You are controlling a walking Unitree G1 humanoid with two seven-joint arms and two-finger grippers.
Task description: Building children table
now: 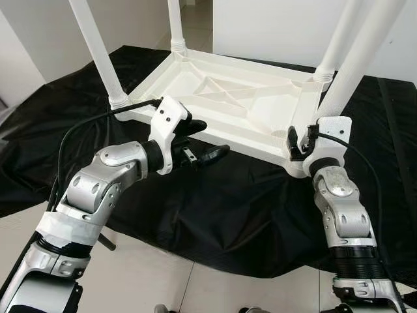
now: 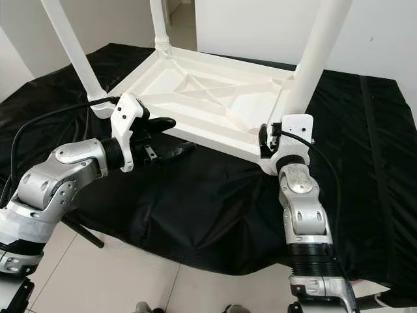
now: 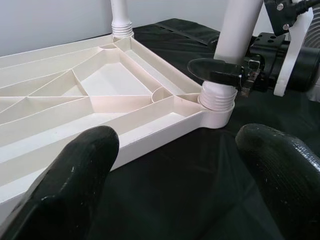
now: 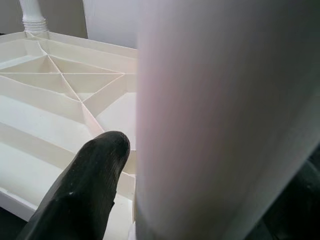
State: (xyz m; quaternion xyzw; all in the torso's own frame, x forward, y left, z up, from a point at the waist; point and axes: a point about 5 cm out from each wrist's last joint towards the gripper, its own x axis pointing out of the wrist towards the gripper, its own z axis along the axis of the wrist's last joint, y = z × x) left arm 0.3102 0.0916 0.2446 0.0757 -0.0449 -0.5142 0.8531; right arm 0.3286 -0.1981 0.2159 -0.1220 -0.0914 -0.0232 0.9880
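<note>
Black cloth over a table on a tiled floor; white table [image 1: 234, 104] upside down at its centre, four legs up.
Right gripper [image 1: 301, 140] fingers clasp the 4 o'clock leg [image 1: 352, 72], seemingly seating it; left gripper [image 1: 199, 140] open, empty, beside the near rim. Next: tighten, check firmness.

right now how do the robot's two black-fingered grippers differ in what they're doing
The left gripper has its fingers spread open, holding nothing, hovering over the black cloth beside the near edge of the upturned white plastic table top. The right gripper is wrapped around the base of the near right white table leg, at its corner socket. Both sit low along the table's near side.
</note>
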